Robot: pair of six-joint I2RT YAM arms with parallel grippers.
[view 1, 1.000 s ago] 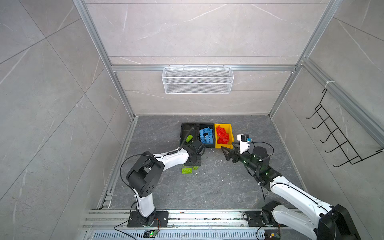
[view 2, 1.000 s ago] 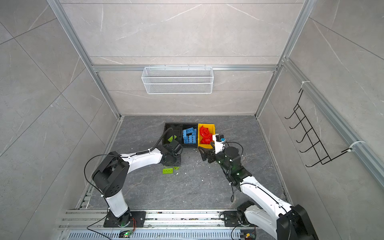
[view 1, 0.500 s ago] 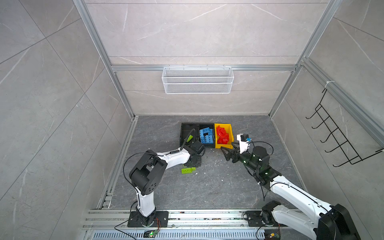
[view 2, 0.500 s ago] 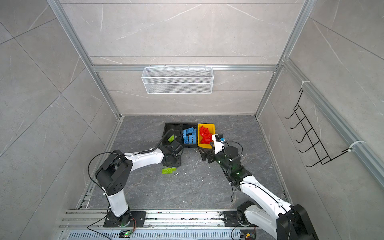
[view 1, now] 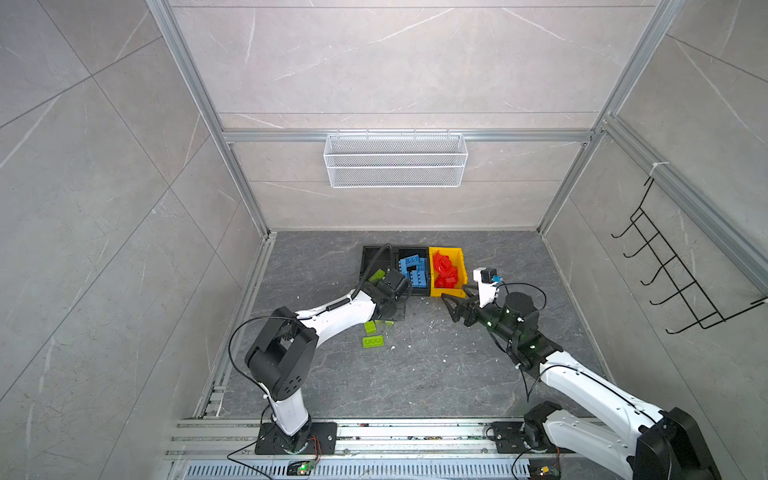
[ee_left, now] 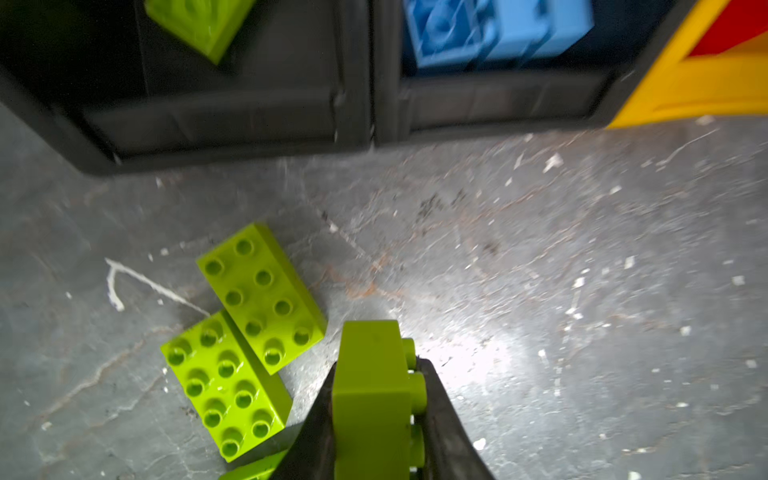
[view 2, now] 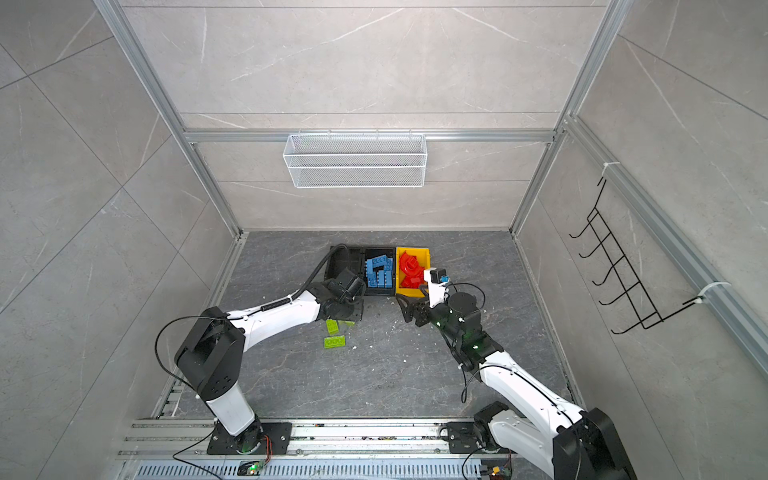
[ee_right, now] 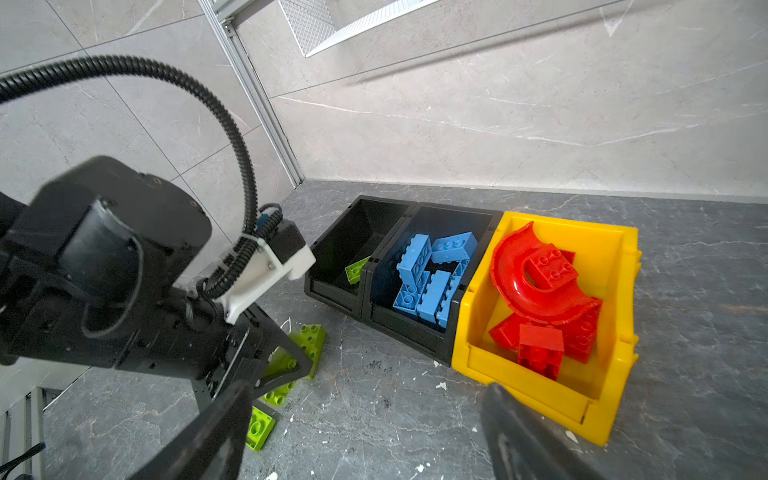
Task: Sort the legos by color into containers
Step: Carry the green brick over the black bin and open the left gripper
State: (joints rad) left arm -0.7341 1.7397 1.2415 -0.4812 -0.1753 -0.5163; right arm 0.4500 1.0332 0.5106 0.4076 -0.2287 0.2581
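Left gripper (ee_left: 378,372) clamps a green lego (ee_left: 370,415) edge-on; it may twist loose before the black bin (view 1: 365,257), 11 o'clock in a top view; right gripper (ee_right: 365,411) jaws stand apart, empty

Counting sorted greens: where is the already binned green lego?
In a top view, the green lego lies in the leftmost black bin, next to the middle bin of blue legos.

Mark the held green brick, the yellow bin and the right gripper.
held green brick (ee_left: 374,395), left wrist view, smooth side face.
yellow bin (ee_right: 615,291), right wrist view, side wall.
right gripper (ee_right: 365,390), right wrist view, midway between open fingertips.
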